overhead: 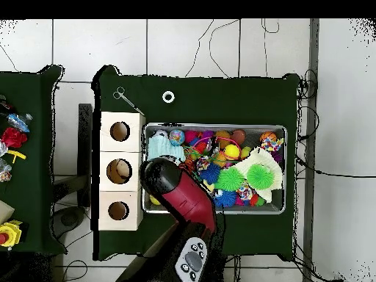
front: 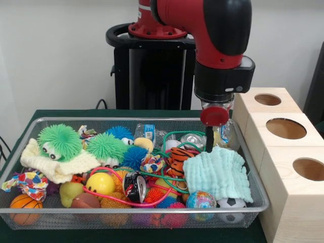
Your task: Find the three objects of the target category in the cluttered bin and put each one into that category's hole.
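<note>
The bin point(front: 253, 188) is a silvery wire-mesh basket on the green table, packed with toys, cans, bottles and cloths. It also shows in the overhead view point(overhead: 213, 126). My gripper point(front: 209, 147) hangs straight down from the red arm over the bin's right end. Its tip is at the upper left edge of a mint-green cloth point(front: 221, 173). In the overhead view the arm point(overhead: 180, 197) hides the gripper, and the cloth point(overhead: 163, 147) shows just beyond it. Three pale wooden boxes with round holes point(front: 286, 128) stand right of the bin.
In the bin are green spiky balls point(front: 59, 140), a cream knitted cloth point(front: 61, 167), a yellow ball point(front: 100, 183), a crushed can point(front: 134, 186), a tiger toy point(front: 178, 161), a soccer ball point(front: 231, 204) and a basketball point(front: 24, 202). Scissors point(overhead: 126, 98) and a tape ring point(overhead: 168, 96) lie on the table.
</note>
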